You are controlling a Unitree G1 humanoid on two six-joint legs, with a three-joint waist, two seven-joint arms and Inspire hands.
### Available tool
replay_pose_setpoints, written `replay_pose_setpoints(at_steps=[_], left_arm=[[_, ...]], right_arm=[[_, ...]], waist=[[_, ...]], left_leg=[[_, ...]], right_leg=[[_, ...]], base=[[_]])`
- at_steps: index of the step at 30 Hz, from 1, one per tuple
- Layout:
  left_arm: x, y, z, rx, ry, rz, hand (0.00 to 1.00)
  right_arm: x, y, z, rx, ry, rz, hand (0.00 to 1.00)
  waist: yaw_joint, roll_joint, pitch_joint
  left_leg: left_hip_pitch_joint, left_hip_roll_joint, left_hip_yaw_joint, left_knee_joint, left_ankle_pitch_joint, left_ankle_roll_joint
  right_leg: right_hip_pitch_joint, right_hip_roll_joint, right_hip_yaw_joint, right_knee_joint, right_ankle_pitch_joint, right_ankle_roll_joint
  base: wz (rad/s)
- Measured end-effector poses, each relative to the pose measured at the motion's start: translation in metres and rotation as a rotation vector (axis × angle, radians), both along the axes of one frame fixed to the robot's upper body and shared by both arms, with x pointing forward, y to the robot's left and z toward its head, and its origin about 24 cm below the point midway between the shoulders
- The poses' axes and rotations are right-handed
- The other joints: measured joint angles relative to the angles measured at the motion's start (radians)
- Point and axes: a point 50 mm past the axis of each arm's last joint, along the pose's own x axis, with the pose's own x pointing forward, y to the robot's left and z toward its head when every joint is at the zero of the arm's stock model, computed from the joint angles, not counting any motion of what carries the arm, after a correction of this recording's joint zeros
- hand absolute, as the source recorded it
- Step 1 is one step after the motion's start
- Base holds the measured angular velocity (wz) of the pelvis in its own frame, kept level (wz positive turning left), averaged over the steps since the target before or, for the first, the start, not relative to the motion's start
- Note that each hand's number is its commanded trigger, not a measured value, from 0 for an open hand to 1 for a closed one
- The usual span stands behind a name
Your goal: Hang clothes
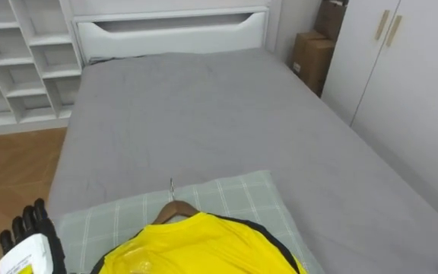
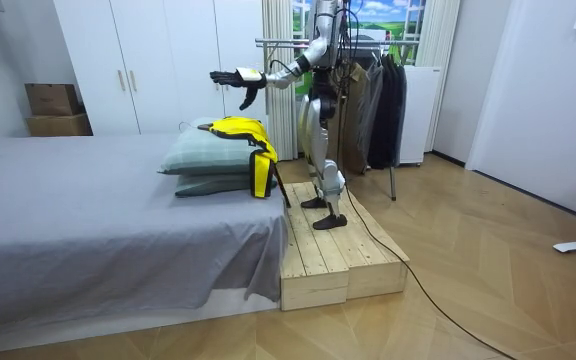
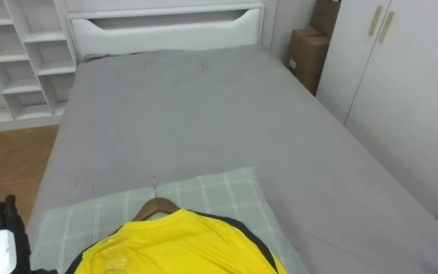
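Note:
A yellow shirt (image 1: 196,247) with dark trim lies on a wooden hanger (image 1: 175,209) whose metal hook points up the bed. It rests on a pale checked pillow (image 1: 234,194) at the near end of the grey bed (image 1: 204,114). My left hand (image 1: 33,228) is raised at the lower left, beside the pillow and apart from the shirt, fingers straight and empty. In the room view I stand on a wooden platform (image 2: 338,260) at the bed's end with that hand (image 2: 230,76) held out above the shirt (image 2: 243,128). A dark hand-like shape (image 2: 248,95) hangs just below that arm.
Behind me stands a clothes rack (image 2: 368,90) with several dark garments. White cubby shelves (image 1: 21,61) line the bed's left, and a white wardrobe (image 1: 401,68) and cardboard boxes (image 1: 310,57) its right. Two pillows (image 2: 198,160) are stacked under the shirt.

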Motion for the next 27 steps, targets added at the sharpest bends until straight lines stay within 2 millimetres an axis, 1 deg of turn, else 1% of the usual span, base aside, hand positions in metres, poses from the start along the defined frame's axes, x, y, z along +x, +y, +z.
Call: replay_pose_setpoints(at_steps=[1, 2, 6, 10, 12, 14, 16, 19, 21, 22, 23, 27], left_arm=[[0.003, 0.000, 0.001, 0.001, -0.001, -0.002, 0.00], [0.006, -0.002, 0.001, 0.006, 0.003, -0.012, 0.00], [0.011, -0.006, -0.004, 0.000, 0.066, -0.039, 0.00], [0.015, -0.004, -0.009, -0.016, 0.139, -0.040, 0.00], [0.015, -0.002, -0.010, -0.020, 0.164, -0.048, 0.00], [0.017, 0.002, -0.008, -0.009, 0.175, -0.056, 0.00], [0.017, 0.005, -0.009, -0.001, 0.194, -0.056, 0.00], [0.016, 0.008, -0.013, -0.006, 0.253, -0.063, 0.00], [0.018, 0.007, -0.013, -0.012, 0.281, -0.079, 0.00], [0.020, 0.008, -0.013, -0.018, 0.298, -0.087, 0.00], [0.023, 0.008, -0.011, -0.020, 0.303, -0.096, 0.00], [0.036, 0.005, -0.004, -0.023, 0.301, -0.128, 0.00]], right_arm=[[-0.001, 0.000, 0.000, -0.001, 0.002, -0.005, 0.00], [-0.003, 0.000, 0.000, -0.001, 0.008, -0.010, 0.00], [-0.013, 0.000, 0.001, 0.002, 0.038, -0.014, 0.00], [-0.013, 0.002, 0.000, 0.022, 0.046, 0.010, 0.00], [-0.013, 0.002, 0.000, 0.023, 0.051, 0.023, 0.00], [-0.013, 0.002, 0.000, 0.021, 0.052, 0.024, 0.00], [-0.015, 0.002, 0.000, 0.021, 0.058, 0.023, 0.00], [-0.016, 0.002, 0.000, 0.021, 0.064, 0.021, 0.00], [-0.016, 0.002, 0.000, 0.022, 0.062, 0.021, 0.00], [-0.015, 0.002, 0.000, 0.022, 0.059, 0.017, 0.00], [-0.013, 0.002, 0.000, 0.024, 0.052, 0.011, 0.00], [-0.005, 0.002, 0.000, 0.026, 0.032, -0.004, 0.00]], waist=[[-0.006, -0.001, -0.0025], [-0.010, 0.001, -0.0001], [-0.011, 0.005, 0.0004], [-0.012, -0.001, 0.0022], [-0.022, -0.006, 0.0003], [-0.027, -0.011, 0.0015], [-0.035, -0.015, -0.0002], [-0.040, -0.020, -0.0001], [-0.037, -0.027, 0.0033], [-0.035, -0.030, 0.0032], [-0.035, -0.035, 0.0006], [-0.035, -0.037, 0.0046]], left_leg=[[-0.008, 0.001, 0.003, 0.000, 0.000, 0.000], [-0.009, 0.001, 0.005, 0.000, 0.000, 0.000], [-0.009, 0.002, 0.015, 0.001, 0.000, 0.000], [-0.019, 0.003, 0.028, 0.003, 0.000, 0.000], [-0.028, 0.003, 0.028, 0.005, 0.000, 0.000], [-0.039, 0.003, 0.028, 0.007, 0.000, 0.000], [-0.044, 0.004, 0.027, 0.009, 0.000, 0.000], [-0.049, 0.005, 0.027, 0.011, 0.000, 0.000], [-0.052, 0.005, 0.027, 0.012, 0.000, 0.000], [-0.058, 0.006, 0.027, 0.016, 0.000, 0.000], [-0.068, 0.008, 0.028, 0.023, 0.000, 0.000], [-0.083, 0.014, 0.033, 0.037, 0.000, 0.000]], right_leg=[[-0.008, 0.001, 0.002, -0.001, 0.003, -0.001], [-0.009, 0.001, 0.003, -0.003, 0.004, -0.001], [-0.011, 0.003, 0.014, -0.003, 0.004, -0.001], [-0.026, 0.005, 0.027, 0.000, 0.005, 0.000], [-0.034, 0.004, 0.027, 0.001, 0.005, 0.000], [-0.044, 0.005, 0.026, 0.002, 0.005, -0.001], [-0.048, 0.005, 0.025, 0.002, 0.006, -0.001], [-0.053, 0.006, 0.024, 0.001, 0.007, -0.002], [-0.057, 0.005, 0.024, 0.002, 0.007, -0.003], [-0.061, 0.006, 0.024, 0.002, 0.008, -0.003], [-0.068, 0.006, 0.025, 0.002, 0.012, -0.004], [-0.077, 0.009, 0.027, -0.002, 0.021, -0.006]], base=[[-0.08], [-0.06], [-0.07], [-0.08], [0.00], [0.00], [0.00], [0.00], [0.00], [0.00], [0.00], [-0.01]])
